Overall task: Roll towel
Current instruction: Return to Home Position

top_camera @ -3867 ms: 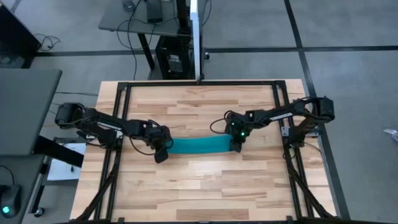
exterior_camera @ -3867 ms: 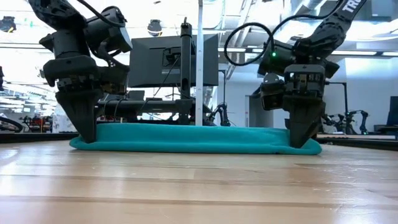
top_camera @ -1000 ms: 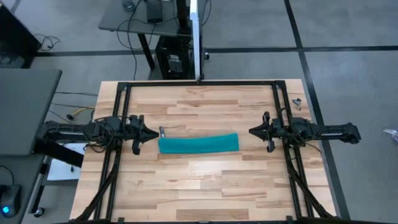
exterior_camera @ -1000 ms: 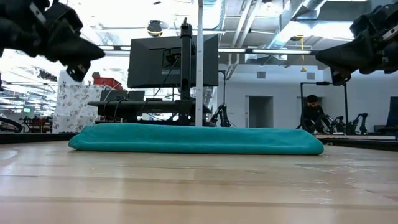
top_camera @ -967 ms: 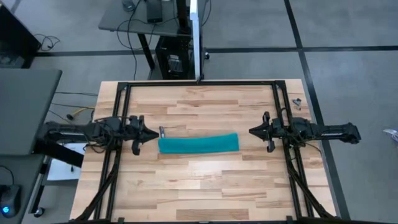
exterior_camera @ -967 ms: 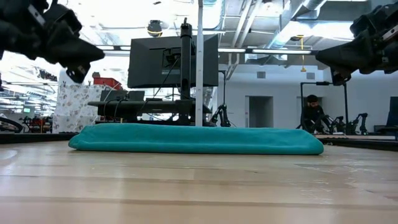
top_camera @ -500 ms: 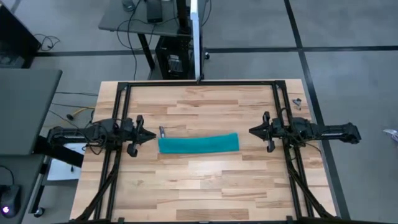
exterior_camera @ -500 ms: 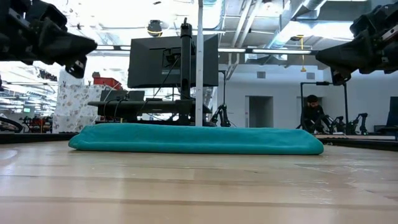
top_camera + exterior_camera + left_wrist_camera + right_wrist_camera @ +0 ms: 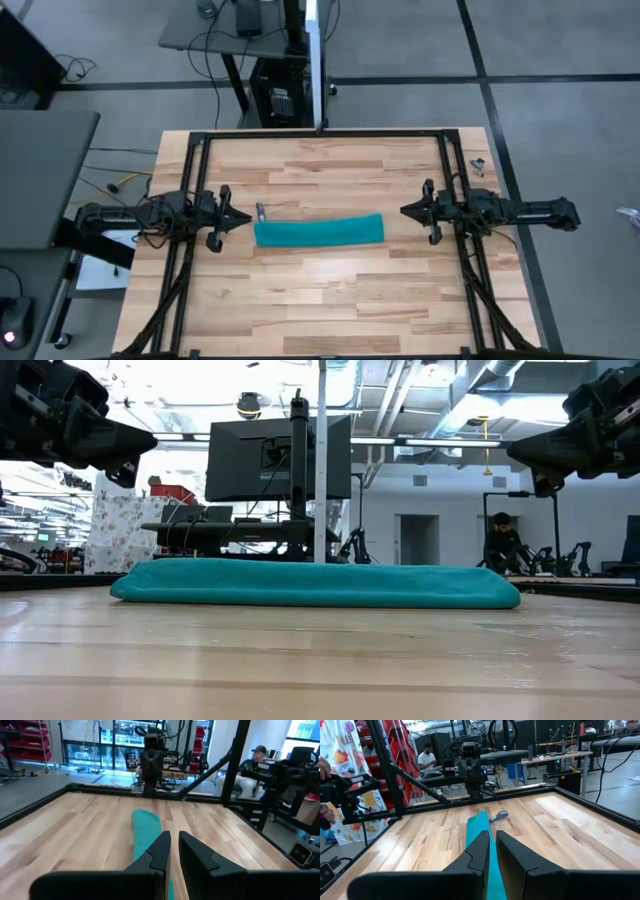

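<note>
Wooden table [image 9: 330, 290], towel [image 9: 319, 231] between left pincer [image 9: 242, 217] and right pincer [image 9: 404, 211], apart

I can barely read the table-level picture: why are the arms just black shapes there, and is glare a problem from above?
Low view: bright ceiling lights behind wash out the upper left, so the left gripper and right gripper show as dark silhouettes; the table carries a pale sheen before the towel. High view: even light, no glare.
</note>
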